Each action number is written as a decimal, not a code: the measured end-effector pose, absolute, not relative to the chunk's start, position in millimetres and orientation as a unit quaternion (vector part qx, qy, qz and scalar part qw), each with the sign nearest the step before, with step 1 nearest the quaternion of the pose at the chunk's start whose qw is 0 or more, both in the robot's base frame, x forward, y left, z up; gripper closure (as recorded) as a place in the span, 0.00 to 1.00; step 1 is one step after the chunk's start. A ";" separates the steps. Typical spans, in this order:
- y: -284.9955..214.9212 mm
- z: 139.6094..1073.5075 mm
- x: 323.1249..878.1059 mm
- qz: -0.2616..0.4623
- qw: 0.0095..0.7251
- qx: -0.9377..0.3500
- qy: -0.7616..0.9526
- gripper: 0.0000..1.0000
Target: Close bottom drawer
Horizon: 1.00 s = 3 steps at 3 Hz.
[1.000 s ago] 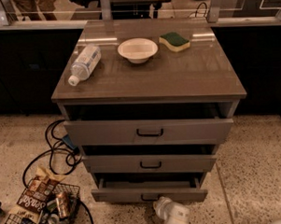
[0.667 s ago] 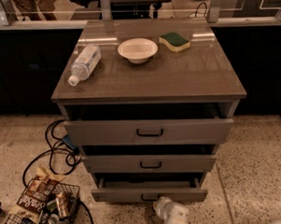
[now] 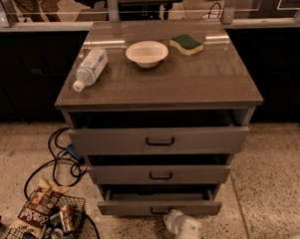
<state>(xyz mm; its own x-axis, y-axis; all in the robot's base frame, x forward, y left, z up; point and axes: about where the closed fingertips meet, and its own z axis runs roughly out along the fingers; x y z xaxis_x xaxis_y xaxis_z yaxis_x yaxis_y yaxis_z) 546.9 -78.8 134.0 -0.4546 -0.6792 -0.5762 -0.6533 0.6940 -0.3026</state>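
The bottom drawer [image 3: 159, 207] sits lowest of 3 in the grey cabinet [image 3: 198, 79], down by the floor at the near side. It is pulled out toward the camera, with a strip of its grey tray showing behind the flat front. Its small black handle [image 3: 159, 211] is at the front's middle, its right end partly hidden by the gripper. The gripper [image 3: 179, 224] is a white shape low in the scene, just right of that handle and right at the drawer front. Whether it touches the front is not clear. I cannot tell how far the claw is open, and nothing appears to be held in it.

The step in hand looks like getting set for the push. To do it well, I would press on the flat front near the middle, close to the handle, so the tray runs straight back and does not skew on its rails. The push should go level and away from the camera, slow and steady, until the front lines up under the middle drawer [image 3: 160, 174]. Keep low, clear of the middle drawer and the top drawer [image 3: 158, 140], which both jut out overhead. The cables [image 3: 57, 160] and wire basket [image 3: 69, 202] lie to the left, well away from the push
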 end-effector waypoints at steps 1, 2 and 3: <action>-78.8 134.0 546.9 -0.019 0.346 -0.391 0.853 0.54; -78.8 133.9 546.9 -0.019 0.346 -0.391 0.853 0.30; -78.7 133.9 546.9 -0.019 0.346 -0.391 0.853 0.07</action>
<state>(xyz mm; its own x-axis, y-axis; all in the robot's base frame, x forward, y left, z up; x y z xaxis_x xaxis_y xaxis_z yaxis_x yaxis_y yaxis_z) 546.9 -78.7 133.9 -0.4547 -0.6792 -0.5762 -0.6534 0.6940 -0.3024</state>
